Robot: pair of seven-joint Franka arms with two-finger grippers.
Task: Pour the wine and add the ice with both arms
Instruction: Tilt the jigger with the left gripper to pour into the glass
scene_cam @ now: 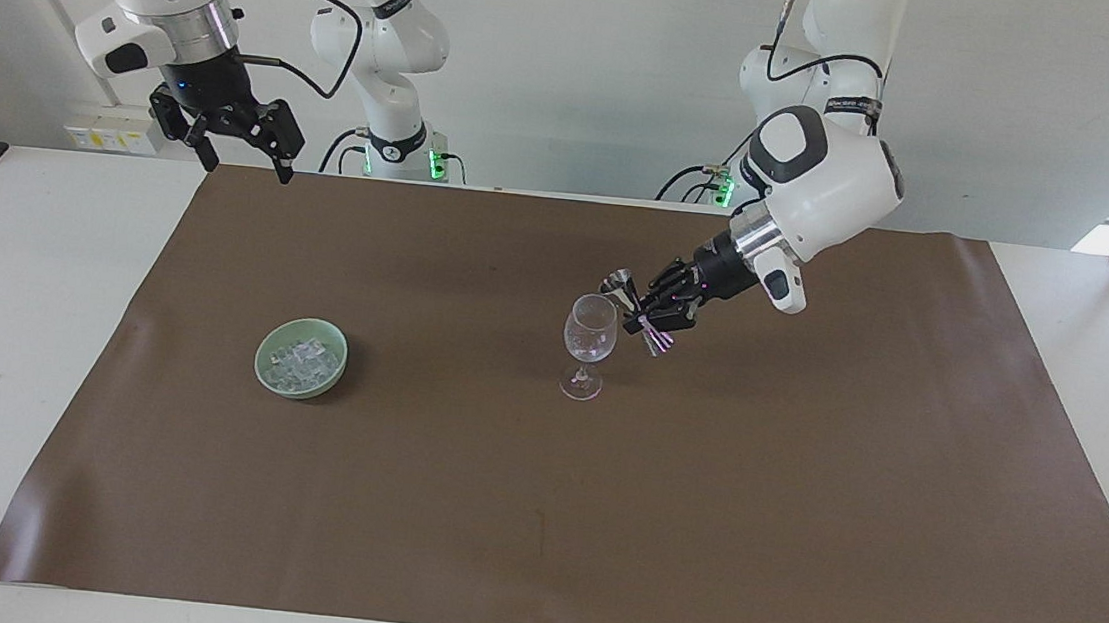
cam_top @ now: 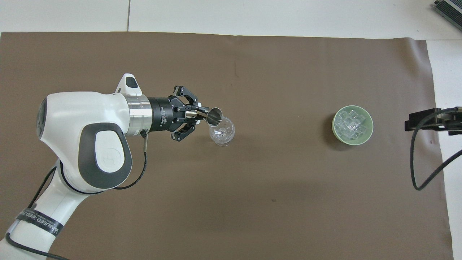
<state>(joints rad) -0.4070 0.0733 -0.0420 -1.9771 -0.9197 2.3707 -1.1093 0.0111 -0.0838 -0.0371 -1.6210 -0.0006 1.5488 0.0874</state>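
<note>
Jigger (scene_cam: 623, 283) tilted over wine glass (scene_cam: 590, 332), left gripper (scene_cam: 650, 312) clamping it

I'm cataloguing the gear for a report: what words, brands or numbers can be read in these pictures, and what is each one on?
"Adaptive Gripper": white lettering on the black body of the left hand; readable in part, the finer print beside it is too small.
White lettering on the black band around the left arm's lower link: blurred, not legible for certain.
White print on the black band of the left arm in the facing view: too small to read.
Round emblem on the left arm's grey joint cap: a logo, no words.
</note>
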